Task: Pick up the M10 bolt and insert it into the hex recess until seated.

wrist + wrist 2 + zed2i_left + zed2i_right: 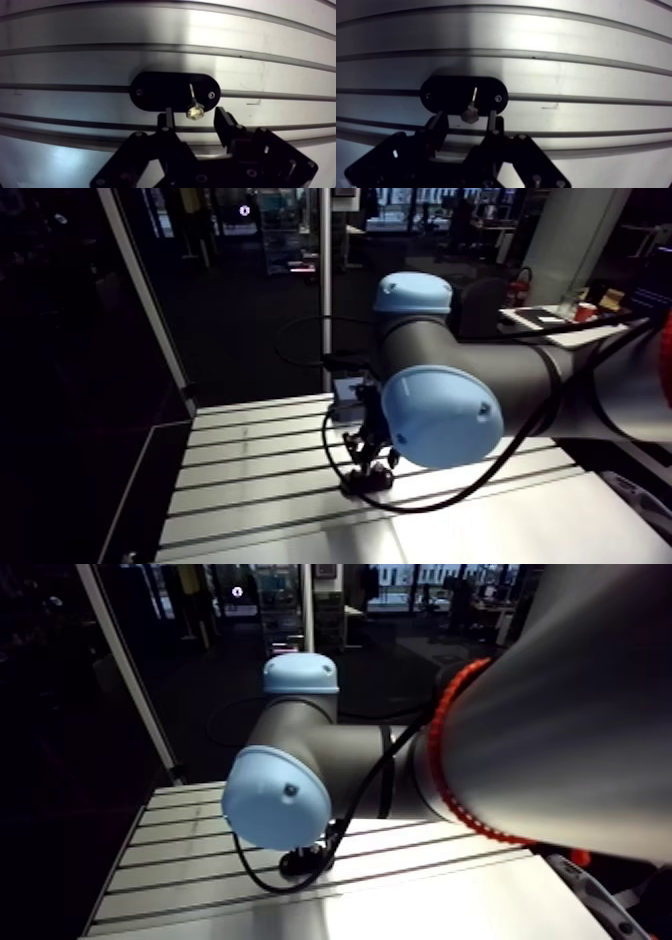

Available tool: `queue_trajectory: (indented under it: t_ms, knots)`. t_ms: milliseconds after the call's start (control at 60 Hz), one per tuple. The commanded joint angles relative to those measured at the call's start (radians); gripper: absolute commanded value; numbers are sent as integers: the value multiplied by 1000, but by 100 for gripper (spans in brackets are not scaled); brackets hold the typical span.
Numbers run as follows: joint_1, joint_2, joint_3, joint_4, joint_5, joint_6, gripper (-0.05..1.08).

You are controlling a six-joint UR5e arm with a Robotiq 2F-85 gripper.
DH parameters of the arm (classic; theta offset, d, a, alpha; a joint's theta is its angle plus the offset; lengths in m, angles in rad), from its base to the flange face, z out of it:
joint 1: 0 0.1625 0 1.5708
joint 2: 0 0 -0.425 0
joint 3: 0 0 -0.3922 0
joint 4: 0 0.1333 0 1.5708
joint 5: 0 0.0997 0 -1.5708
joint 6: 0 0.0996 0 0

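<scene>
While the pincer (194, 116) hangs spread, its fingers (167, 121) stand either side of the bolt (194, 112) without touching it, so nothing is held. The bolt sits between them, hex head nearest and thin shank running away over the black oval plate (160, 92) just ahead. Whether it stands or lies I cannot tell. It looks small, stiff, light and smooth, likely to slip, so it is best pinched across the head's flats. Beyond the plate stretches the slotted desk (200, 35).
</scene>
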Motion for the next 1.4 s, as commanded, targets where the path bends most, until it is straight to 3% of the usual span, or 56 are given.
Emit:
queue_trajectory:
  t_ms: [17,367,1400]
  knots:
    - [0,3,0,-1,0,0,50]
    - [1,3,-1,-4,0,1,58]
    - [1,7,4,-28,3,-2,62]
